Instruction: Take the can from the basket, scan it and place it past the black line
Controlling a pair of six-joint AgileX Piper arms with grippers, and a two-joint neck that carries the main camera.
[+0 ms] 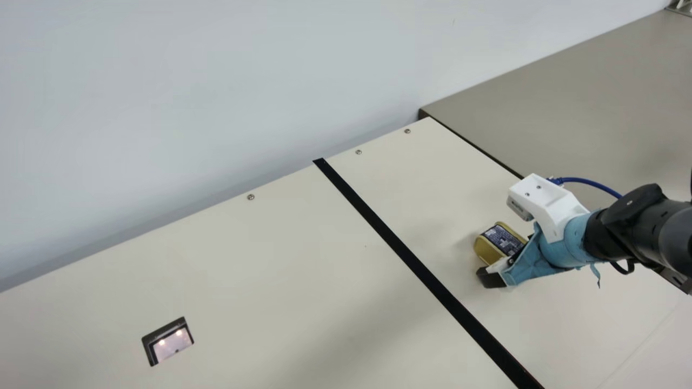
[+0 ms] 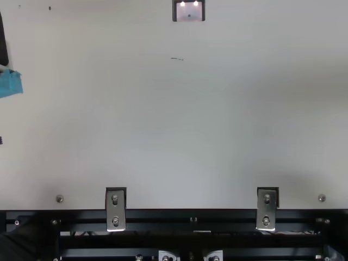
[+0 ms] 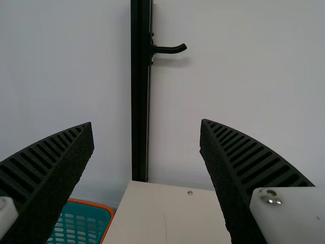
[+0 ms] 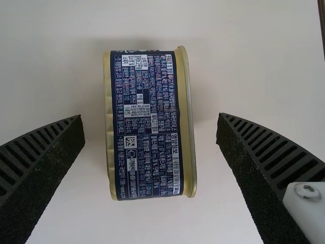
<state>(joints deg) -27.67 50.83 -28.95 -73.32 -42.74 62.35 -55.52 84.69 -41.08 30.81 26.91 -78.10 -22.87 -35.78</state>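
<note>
The can, gold with a dark blue printed side, rests on the table in the main view [image 1: 500, 242], right of the black line [image 1: 400, 246]. My right gripper [image 1: 507, 258] is low over it. In the right wrist view my right gripper [image 4: 151, 122] stands open, the can [image 4: 150, 124] between its fingers with a gap on either side. At the top view's left edge a blue-wrapped part of my left gripper [image 2: 11, 84] shows. My left gripper [image 3: 147, 126] is open with nothing between its fingers in the left wrist view. There, part of the teal basket [image 3: 84, 205] with an orange rim shows.
A scanner window [image 1: 172, 344] is set into the table left of the black line, and it is also at the top view's upper edge [image 2: 189, 12]. A wall runs behind the table, and a grey-brown surface [image 1: 567, 97] adjoins its right edge.
</note>
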